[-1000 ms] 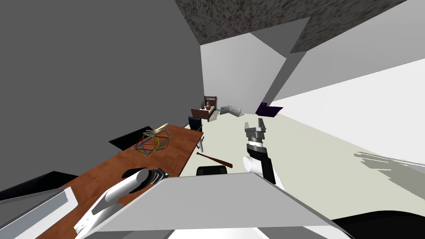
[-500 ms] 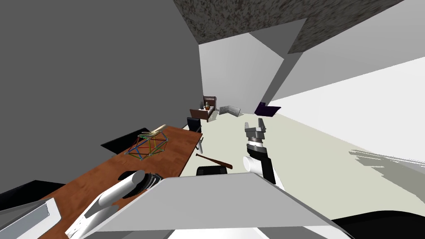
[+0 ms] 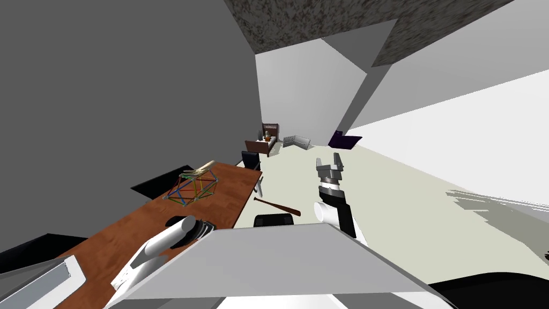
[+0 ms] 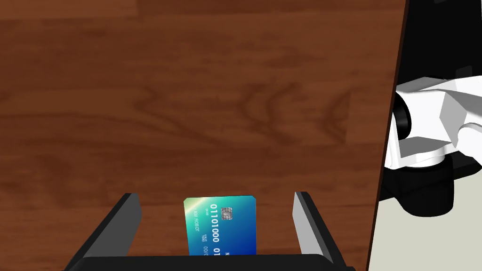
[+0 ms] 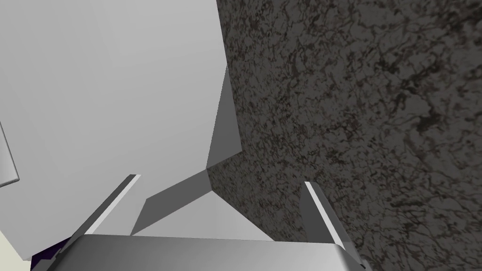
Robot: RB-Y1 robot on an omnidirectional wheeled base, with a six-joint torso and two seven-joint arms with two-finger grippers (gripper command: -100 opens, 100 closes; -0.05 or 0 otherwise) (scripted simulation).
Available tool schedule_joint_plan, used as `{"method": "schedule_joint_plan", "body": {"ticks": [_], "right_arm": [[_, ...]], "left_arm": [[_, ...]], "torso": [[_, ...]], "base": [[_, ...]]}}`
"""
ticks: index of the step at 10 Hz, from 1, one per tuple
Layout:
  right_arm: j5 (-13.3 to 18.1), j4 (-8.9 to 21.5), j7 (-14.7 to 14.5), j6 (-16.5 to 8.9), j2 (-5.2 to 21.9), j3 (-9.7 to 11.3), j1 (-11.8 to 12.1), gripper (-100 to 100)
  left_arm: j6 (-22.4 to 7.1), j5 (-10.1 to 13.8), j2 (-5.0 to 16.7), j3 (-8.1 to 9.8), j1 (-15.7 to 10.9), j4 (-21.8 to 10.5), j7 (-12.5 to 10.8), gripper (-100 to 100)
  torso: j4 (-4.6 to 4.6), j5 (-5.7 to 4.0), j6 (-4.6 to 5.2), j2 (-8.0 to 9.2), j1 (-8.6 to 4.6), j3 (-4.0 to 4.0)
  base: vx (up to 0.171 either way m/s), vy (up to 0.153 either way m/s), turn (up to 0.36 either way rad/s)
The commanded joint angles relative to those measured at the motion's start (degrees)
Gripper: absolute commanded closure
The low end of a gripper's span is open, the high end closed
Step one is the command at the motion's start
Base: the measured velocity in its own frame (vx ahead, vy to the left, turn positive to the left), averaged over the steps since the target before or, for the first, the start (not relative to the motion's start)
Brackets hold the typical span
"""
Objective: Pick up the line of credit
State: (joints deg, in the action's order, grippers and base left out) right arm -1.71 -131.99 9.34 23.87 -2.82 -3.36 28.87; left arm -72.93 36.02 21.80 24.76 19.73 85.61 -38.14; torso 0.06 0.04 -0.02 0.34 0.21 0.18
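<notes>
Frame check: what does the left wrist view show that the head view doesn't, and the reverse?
The left wrist view adds the blue-green card, lying flat on the table between the fingers of the open left gripper and touching neither. The head view adds a coloured wire frame farther along the table, a bat on the floor, and the right gripper, open, out over the floor. Both show the brown wooden table.
</notes>
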Motion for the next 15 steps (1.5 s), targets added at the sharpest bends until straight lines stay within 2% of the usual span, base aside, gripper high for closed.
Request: {"method": "schedule_joint_plan", "body": {"ticks": [1, 7, 8, 9, 13, 14, 15], "right_arm": [[0.0, 0.0, 0.0, 0.0, 0.0, 0.0, 0.0, 0], [0.0, 0.0, 0.0, 0.0, 0.0, 0.0, 0.0, 0], [0.0, 0.0, 0.0, 0.0, 0.0, 0.0, 0.0, 0], [0.0, 0.0, 0.0, 0.0, 0.0, 0.0, 0.0, 0], [0.0, 0.0, 0.0, 0.0, 0.0, 0.0, 0.0, 0], [0.0, 0.0, 0.0, 0.0, 0.0, 0.0, 0.0, 0], [0.0, 0.0, 0.0, 0.0, 0.0, 0.0, 0.0, 0]], "left_arm": [[0.0, -2.6, -1.7, -0.54, -2.0, -0.7, -1.4, -100], [-0.6, -12.7, -8.6, -2.7, -8.7, -1.3, -6.8, -100], [-0.1, -11.5, -7.9, -2.47, -8.1, -1.8, -5.9, -100], [-0.1, -11.7, -8.0, -2.51, -8.2, -1.9, -6.0, 100], [-0.2, -11.6, -8.0, -2.52, -8.2, -1.9, -6.0, 100], [-0.2, -11.6, -8.0, -2.52, -8.2, -1.9, -6.0, 0], [-0.4, -9.3, -6.3, -1.98, -6.4, -1.1, -5.0, 100]], "torso": [[0.0, 0.0, 0.0, 0.0, 0.0, 0.0], [0.0, -0.01, -0.01, -0.01, -0.04, 0.0], [-0.01, 0.01, -0.02, -0.02, 0.09, -0.01], [-0.05, 0.02, -0.05, -0.16, 0.03, -0.09], [-0.11, 0.01, -0.04, -0.41, 0.0, -0.25], [-0.11, 0.01, -0.04, -0.42, 0.01, -0.25], [-0.12, 0.01, -0.04, -0.42, 0.01, -0.26]], "base": [[-0.085, 0.099, -0.036], [-0.085, 0.083, -0.033], [-0.037, 0.043, -0.02], [-0.007, 0.006, 0.001], [0.0, 0.0, 0.0], [0.0, 0.0, 0.0], [0.073, -0.053, 0.037]]}}
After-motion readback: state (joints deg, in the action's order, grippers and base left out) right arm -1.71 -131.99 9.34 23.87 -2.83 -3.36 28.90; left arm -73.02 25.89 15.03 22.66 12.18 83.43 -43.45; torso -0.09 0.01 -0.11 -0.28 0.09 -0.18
